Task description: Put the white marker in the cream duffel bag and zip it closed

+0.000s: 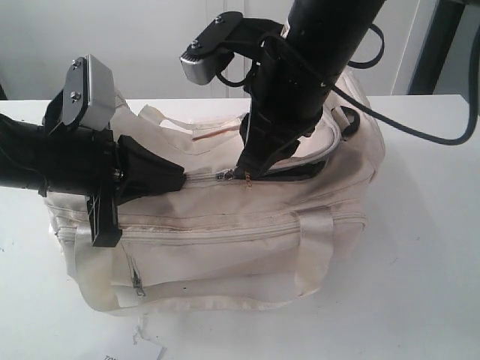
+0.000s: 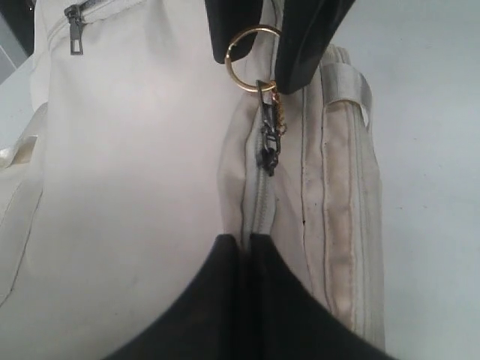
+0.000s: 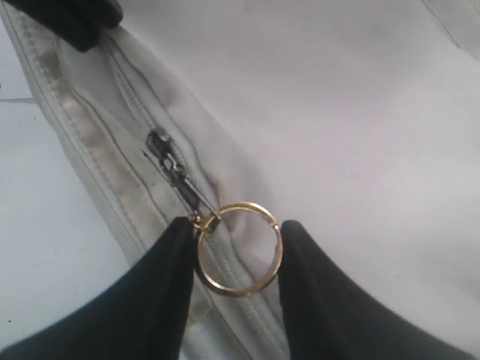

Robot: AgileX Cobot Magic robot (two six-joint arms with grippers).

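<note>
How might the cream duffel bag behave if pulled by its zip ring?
Probably floppy: the cream duffel bag sags and creases, so it may bunch rather than slide. The gold ring hangs loosely on the zip pull, so it could swivel in the right claw.

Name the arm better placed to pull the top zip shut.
Right. The right tool holds the gold ring on the zip pull; the left tool pinches the cream duffel bag, anchoring it.
</note>
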